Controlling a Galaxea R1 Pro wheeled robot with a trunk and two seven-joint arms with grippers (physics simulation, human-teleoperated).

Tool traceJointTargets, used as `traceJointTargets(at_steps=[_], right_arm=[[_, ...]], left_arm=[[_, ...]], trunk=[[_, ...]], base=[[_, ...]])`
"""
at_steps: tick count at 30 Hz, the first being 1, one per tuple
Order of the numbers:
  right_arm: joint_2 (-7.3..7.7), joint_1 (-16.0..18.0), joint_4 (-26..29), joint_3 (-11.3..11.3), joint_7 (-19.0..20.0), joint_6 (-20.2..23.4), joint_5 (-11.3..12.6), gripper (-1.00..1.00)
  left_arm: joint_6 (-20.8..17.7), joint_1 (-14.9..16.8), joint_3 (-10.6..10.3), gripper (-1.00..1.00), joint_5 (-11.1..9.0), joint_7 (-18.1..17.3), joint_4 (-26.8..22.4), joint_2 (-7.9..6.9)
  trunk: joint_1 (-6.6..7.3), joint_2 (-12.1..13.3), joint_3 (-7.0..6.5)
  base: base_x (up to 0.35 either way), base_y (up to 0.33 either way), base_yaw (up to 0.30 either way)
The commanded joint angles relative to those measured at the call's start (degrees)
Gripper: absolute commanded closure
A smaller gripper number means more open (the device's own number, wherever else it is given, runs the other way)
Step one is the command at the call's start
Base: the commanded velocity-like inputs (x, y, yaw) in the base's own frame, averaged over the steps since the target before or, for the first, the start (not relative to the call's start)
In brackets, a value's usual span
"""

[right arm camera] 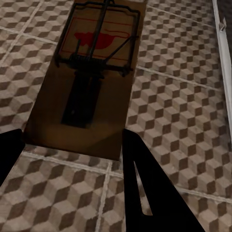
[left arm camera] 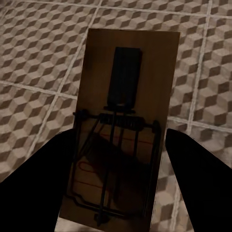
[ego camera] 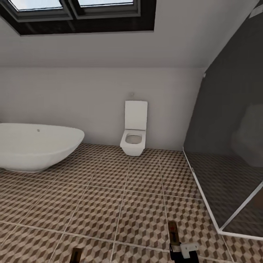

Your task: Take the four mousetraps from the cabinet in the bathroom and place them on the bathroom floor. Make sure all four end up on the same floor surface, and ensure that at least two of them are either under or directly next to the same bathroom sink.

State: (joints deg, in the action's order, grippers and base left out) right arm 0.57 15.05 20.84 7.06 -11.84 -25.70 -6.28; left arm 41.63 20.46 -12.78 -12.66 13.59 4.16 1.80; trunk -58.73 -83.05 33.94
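- Bathroom floor [ego camera: 109, 204] of large square tiles printed with brown, beige and white cubes stretches ahead in the head view to a white wall under a sloping ceiling with a dark-framed skylight [ego camera: 78, 14].
- An oval white bathtub [ego camera: 34, 146] stands at the left, a white toilet [ego camera: 134, 133] sits against the far wall, and a grey glass shower screen [ego camera: 226, 146] closes off the right side.
- No sink and no wooden cabinet appear from this position.
- The left claw [left arm camera: 121, 159] holds a small flat brown wooden mousetrap [left arm camera: 128, 96] with dark wire parts; its black fingers press on the two long edges, and the board's long axis runs straight out away from the wrist.
- In the head view this trap's tip [ego camera: 76, 252] pokes up at the lower edge, left of centre.
- The right claw [right arm camera: 72, 150] grips a second brown wooden mousetrap with a red mark on its board [right arm camera: 92, 72], clamped at the near end, long axis likewise pointing forward from the fingers.
- In the head view the second trap [ego camera: 174, 232] rises above the right claw [ego camera: 184, 252] at the bottom, near the shower screen's white base rail [ego camera: 204, 197].
- Both traps hang above the tiles, not touching them, so lowering either arm would likely set one down; yet placing beside the sink probably calls for the base to turn first, since the sink lies out of sight.
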Motion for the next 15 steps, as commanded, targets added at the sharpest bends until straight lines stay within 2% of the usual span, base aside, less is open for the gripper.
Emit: traceJointTargets(at_steps=[1, 15], right_arm=[[0.04, 0.0, 0.0, 0.2, -0.4, 0.0, -0.4, 1.00], [0.04, 0.1, 0.0, 0.2, -0.4, -0.1, -0.4, 1.00]], left_arm=[[0.3, 0.1, -0.5, 1.00, -0.4, 0.2, 0.2, 0.05], [0.3, 0.1, -0.5, 1.00, -0.4, 0.1, 0.2, 0.05]], trunk=[[0.00, 0.0, 0.05], [0.00, 0.0, 0.05]], base=[[0.000, 0.000, 0.290], [0.000, 0.000, 0.290]])
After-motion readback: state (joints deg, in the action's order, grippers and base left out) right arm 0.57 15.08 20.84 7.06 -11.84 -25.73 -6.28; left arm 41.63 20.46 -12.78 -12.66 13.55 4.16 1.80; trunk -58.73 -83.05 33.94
